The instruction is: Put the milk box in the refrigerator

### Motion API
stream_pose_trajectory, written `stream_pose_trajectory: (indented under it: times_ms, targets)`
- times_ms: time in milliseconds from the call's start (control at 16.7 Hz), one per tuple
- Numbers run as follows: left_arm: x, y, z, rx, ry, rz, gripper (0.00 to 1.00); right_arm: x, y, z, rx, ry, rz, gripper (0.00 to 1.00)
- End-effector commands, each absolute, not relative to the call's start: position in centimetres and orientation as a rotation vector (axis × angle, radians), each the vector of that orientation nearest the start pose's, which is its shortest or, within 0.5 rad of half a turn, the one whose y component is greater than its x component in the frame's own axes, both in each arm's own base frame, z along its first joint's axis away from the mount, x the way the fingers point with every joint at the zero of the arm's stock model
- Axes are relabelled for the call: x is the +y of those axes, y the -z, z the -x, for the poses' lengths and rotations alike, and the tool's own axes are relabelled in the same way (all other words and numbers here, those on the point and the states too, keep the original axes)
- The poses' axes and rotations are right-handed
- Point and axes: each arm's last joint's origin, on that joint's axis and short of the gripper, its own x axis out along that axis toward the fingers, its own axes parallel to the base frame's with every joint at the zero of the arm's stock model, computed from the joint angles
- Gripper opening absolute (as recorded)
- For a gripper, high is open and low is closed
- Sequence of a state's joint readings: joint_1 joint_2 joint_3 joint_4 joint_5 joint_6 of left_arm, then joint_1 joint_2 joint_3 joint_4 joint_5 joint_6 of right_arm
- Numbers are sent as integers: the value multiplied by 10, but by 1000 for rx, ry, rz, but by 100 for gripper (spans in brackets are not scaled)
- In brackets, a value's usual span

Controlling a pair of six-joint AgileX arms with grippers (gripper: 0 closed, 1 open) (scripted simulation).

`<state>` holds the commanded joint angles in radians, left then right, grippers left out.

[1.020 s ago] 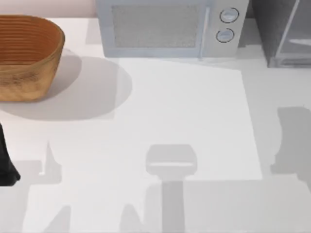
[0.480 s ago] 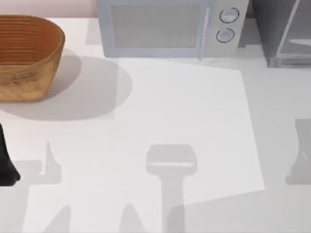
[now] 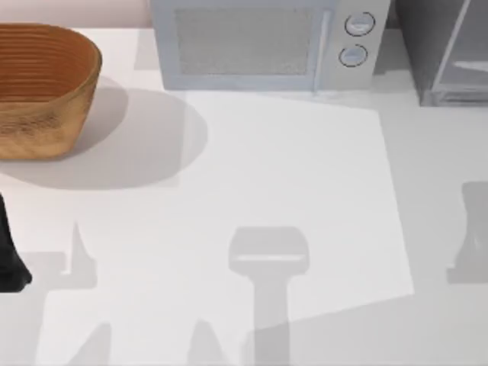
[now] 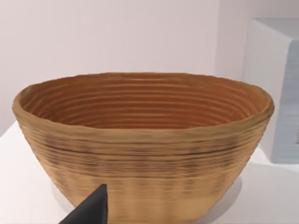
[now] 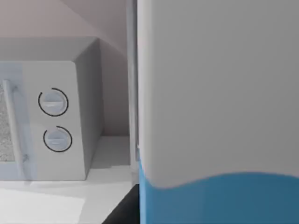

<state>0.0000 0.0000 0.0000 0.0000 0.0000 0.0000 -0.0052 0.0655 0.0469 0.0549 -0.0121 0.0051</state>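
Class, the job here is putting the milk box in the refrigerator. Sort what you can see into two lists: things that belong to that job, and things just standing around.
Belongs to the job:
- milk box, close up in the right wrist view
- refrigerator, at the table's far right corner

Just standing around:
- microwave, far edge of the table
- wicker basket, far left
- left hand, parked at the left edge

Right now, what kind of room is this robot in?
It looks like a pretend kitchen counter, made on a computer. On the white table stand a microwave with two round knobs, a woven basket and the corner of a dark grey refrigerator.
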Motion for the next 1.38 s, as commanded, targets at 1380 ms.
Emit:
stream_pose_trajectory:
  times_ms: [1380]
  targets:
    - [-1, -160, -106, 0, 0, 0, 100, -99, -122, -399, 6, -3, 0, 0]
